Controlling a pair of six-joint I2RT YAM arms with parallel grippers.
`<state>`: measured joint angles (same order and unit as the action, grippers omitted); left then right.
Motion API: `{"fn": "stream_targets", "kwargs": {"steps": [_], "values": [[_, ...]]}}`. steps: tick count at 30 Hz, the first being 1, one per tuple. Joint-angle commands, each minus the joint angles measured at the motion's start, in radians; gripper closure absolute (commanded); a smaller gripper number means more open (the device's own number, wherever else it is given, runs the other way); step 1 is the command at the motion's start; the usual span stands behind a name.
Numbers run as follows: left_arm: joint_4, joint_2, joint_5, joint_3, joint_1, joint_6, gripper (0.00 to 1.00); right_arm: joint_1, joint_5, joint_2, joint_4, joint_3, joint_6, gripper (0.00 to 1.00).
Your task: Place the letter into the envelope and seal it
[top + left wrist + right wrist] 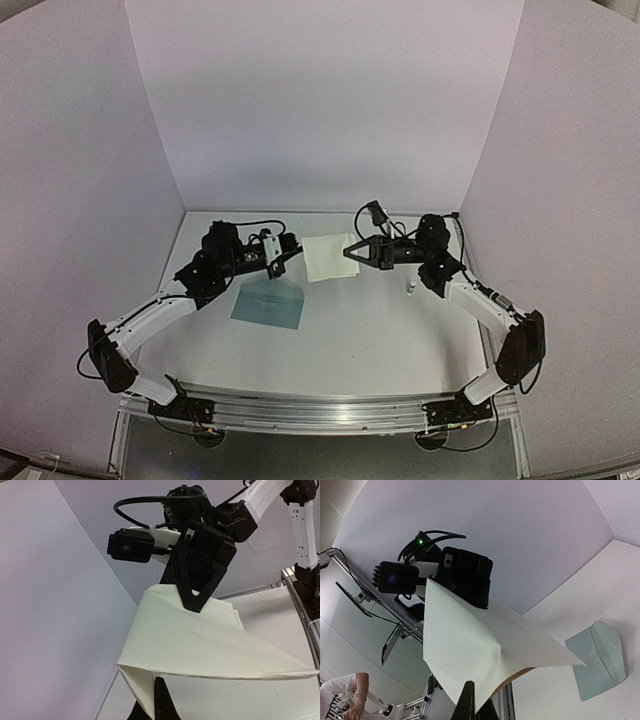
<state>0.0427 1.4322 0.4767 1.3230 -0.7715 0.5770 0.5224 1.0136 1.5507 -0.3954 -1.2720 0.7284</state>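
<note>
Overhead, the white table [380, 340] bore the teal envelope [268, 303] lying flat, and the pale letter [325, 257] hung folded in the air just beyond the envelope's far right corner, not touching it. The left gripper [295, 256], above the envelope's far edge, was pinched on the letter's left side. The right gripper [348, 252], farther right of the envelope, was clamped on the opposite side.

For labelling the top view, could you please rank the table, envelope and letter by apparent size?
Largest: table.
Then envelope and letter look alike; the letter is held up nearer the camera, so unranked.
</note>
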Motion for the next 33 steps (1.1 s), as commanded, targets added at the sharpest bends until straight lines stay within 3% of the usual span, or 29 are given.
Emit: {"fn": "stream_targets", "kwargs": {"steps": [1,6,12,22,24,28,31,33], "values": [[-0.058,-0.032,0.078,0.068,0.007,-0.201,0.94,0.001,-0.06,-0.05,-0.03,-0.008,-0.071,1.0],[-0.159,-0.02,0.168,0.106,0.049,-0.363,0.55,-0.004,-0.12,-0.088,0.001,0.009,-0.139,1.0],[-0.264,-0.013,0.315,0.125,0.075,-0.404,0.19,-0.003,-0.177,-0.121,0.194,-0.007,-0.283,1.0],[-0.338,0.006,0.372,0.191,0.075,-0.268,0.1,-0.004,-0.193,-0.138,0.304,-0.042,-0.384,1.0],[-0.348,0.011,0.34,0.202,0.075,-0.267,0.09,-0.003,-0.183,-0.139,0.308,-0.049,-0.396,1.0],[-0.263,0.01,0.142,0.183,0.074,-0.295,0.09,-0.004,-0.169,-0.15,0.308,-0.052,-0.412,1.0],[-0.266,0.023,0.104,0.181,0.068,-0.225,0.01,-0.004,-0.144,-0.155,0.305,-0.062,-0.417,1.0],[-0.257,0.028,0.115,0.17,0.059,-0.168,0.0,-0.002,-0.12,-0.148,0.305,-0.074,-0.412,1.0]]}}
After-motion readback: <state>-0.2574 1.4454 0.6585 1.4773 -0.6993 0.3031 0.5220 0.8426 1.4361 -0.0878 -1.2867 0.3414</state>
